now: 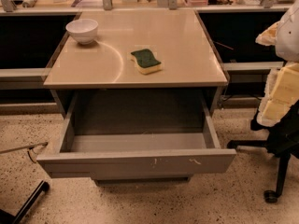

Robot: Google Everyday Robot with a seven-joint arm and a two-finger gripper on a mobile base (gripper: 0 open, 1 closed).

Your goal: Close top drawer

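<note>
Item under inspection: the wide grey metal top drawer (140,161) with a flat, handleless front. It sits directly beneath the worktop of the beige flat-topped desk (177,36) and is pulled well out towards the camera. Its grey floor and both side walls are exposed. The front panel stands well clear of the desk's edge, with small white scuffs along its upper edge, right of centre.

Desk surface: a small white round bowl (82,30) stands upright near the rear left corner. A rectangular sponge with a green top and yellow base (145,60) lies flat near the middle, towards the front and well apart from the bowl.

Claw: the pale yellow and white claw (283,93) is at the right edge of the view, partly cut off by the frame. It is off to the right of the desk and above the level of the drawer front, touching neither. Whether it is open or closed cannot be told.

Surroundings: a black wheeled chair base (280,171) stands on the speckled stone floor (233,195) below the claw, right of the drawer.
</note>
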